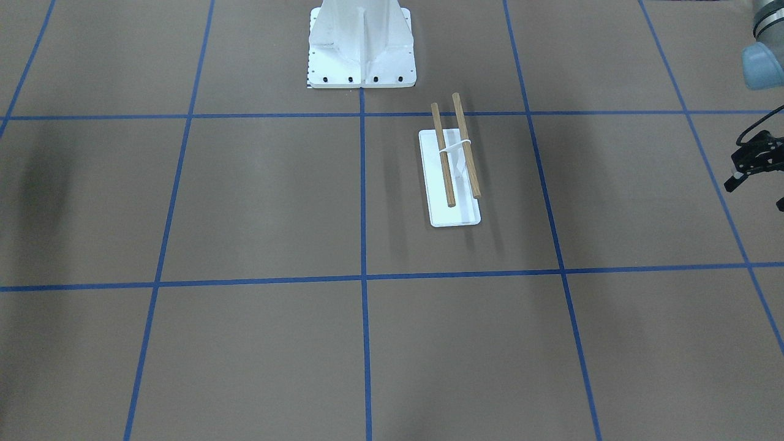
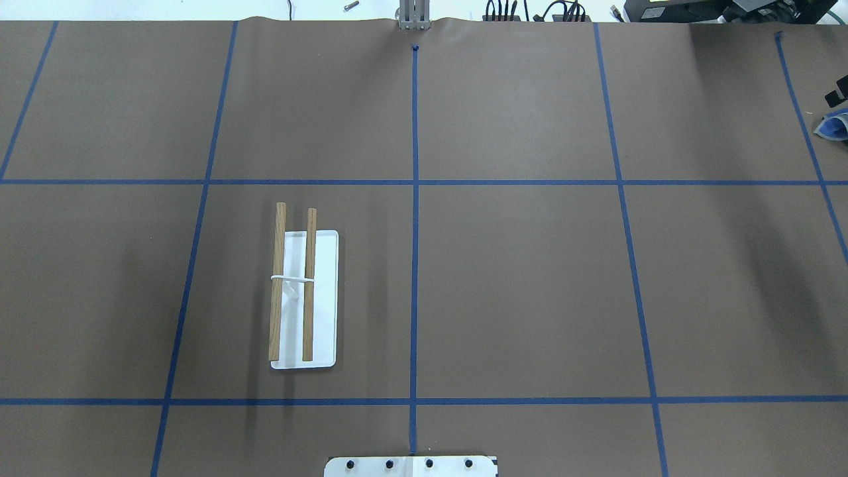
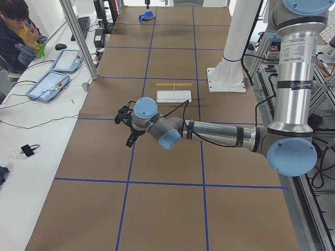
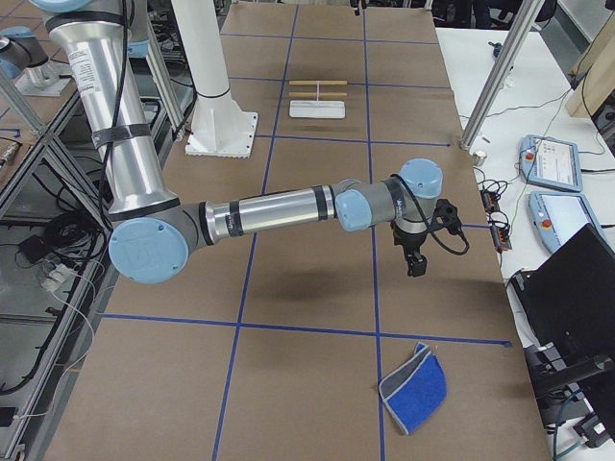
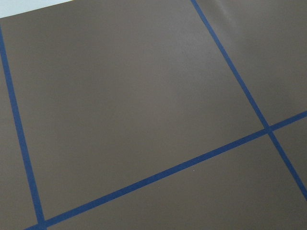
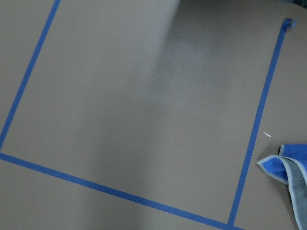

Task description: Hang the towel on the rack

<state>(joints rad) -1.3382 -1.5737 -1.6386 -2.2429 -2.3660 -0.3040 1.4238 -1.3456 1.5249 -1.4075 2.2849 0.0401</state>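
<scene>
The rack stands on the brown table with a flat white base and two parallel wooden rods, with a white band across both. It also shows in the overhead view and small in both side views. The towel, blue with a grey face and light edge, lies folded on the table near the robot's right end. It also shows in the overhead view and the right wrist view. My left gripper hovers over the table far from the rack, and it is open. My right gripper hovers short of the towel, and it is open.
The big white bolted pedestal stands behind the rack. Blue tape lines grid the table. A seated person and tablets are beside the table's far side. A metal post stands at that edge.
</scene>
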